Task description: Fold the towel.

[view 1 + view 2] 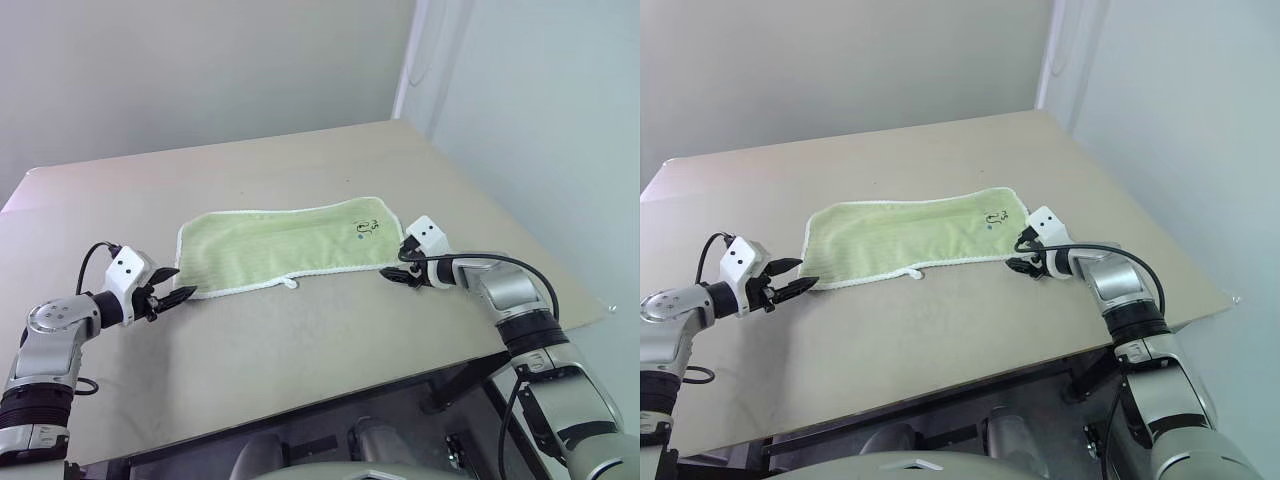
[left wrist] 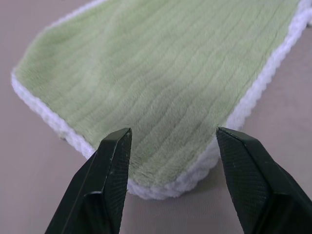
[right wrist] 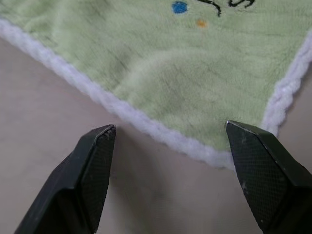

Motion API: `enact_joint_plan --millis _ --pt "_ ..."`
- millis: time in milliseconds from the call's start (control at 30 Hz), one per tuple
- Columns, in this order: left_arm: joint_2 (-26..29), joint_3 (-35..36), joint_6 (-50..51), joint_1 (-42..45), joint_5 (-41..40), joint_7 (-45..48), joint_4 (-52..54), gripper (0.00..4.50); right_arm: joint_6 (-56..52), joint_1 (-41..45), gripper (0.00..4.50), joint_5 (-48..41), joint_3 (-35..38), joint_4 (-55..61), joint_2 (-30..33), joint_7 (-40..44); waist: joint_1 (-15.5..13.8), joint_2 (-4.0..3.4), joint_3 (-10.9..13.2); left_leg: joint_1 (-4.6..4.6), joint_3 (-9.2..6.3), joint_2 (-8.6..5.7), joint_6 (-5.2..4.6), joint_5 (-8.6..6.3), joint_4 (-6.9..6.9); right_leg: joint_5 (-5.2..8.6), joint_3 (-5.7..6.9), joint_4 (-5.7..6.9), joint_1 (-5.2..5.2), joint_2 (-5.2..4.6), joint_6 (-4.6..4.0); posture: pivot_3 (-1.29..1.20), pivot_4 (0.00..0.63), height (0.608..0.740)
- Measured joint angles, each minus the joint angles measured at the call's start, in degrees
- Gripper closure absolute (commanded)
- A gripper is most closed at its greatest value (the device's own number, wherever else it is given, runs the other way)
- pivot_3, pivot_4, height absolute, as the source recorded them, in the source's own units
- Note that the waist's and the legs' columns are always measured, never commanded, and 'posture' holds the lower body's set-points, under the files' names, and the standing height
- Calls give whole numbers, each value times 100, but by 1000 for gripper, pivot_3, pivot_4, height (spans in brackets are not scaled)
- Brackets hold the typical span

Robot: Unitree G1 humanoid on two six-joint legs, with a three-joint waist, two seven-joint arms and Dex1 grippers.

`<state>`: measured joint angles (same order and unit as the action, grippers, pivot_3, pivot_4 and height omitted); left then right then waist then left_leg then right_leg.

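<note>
Towel point(image 1: 285, 248) flat on surface point(image 1: 300, 340), L pincer point(image 1: 172, 297) & R pincer point(image 1: 398, 276) open at near corners; risk: pinching only white edging, corner slips, fold skews.

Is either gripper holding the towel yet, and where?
Nothing held. Left gripper and right gripper are open at opposite corners of the flat towel.

Beige table point(image 1: 300, 340), pale walls point(image 1: 200, 70), perhaps plaster
</note>
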<state>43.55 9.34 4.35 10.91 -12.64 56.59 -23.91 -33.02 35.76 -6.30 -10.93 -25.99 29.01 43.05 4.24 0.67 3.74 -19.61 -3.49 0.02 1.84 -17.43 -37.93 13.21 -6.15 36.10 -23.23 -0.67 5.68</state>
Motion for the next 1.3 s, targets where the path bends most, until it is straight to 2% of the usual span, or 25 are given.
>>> enact_joint_plan --millis 267,367,400,467,633,867,1300 --pt "-86 -410 43 337 245 -21 -448 1602 520 279 740 335 -28 -624 -143 -33 -7 1 -1 0 -1 -1 0 0 0 -1 0 0 1 0 1 0 0 740" --pt "-105 -498 25 496 319 34 -604 1572 660 298 1657 413 -112 -679 -175 4 -6 1 -2 7 -1 -1 0 0 -1 -1 0 1 8 0 0 0 0 740" --pt "-106 -533 17 535 332 49 -648 1999 689 297 2042 438 -133 -684 -194 8 -6 0 -3 14 -1 -1 0 0 -1 -1 0 1 14 0 0 0 0 740" --pt "-128 -582 -18 582 339 96 -718 2480 712 297 2647 468 -167 -686 -214 7 -4 0 -3 17 -1 -1 0 1 -5 -1 0 3 18 0 0 0 0 740" --pt "-181 -619 -77 634 322 295 -770 4383 749 299 4463 548 -166 -714 -262 -126 -17 1 -4 18 -3 -1 0 1 -7 -1 1 3 21 0 -1 0 0 740" --pt "-217 -619 121 767 203 537 -775 4455 753 325 4490 544 114 -818 -262 -430 -8 0 -3 0 -4 -2 0 1 0 -2 0 1 2 0 0 0 0 740" --pt "7 -407 672 879 -54 770 -608 4455 484 320 4490 478 319 -231 -136 -349 -2 -2 -1 -1 -5 -2 -1 0 7 -1 1 0 -3 0 1 0 0 740"
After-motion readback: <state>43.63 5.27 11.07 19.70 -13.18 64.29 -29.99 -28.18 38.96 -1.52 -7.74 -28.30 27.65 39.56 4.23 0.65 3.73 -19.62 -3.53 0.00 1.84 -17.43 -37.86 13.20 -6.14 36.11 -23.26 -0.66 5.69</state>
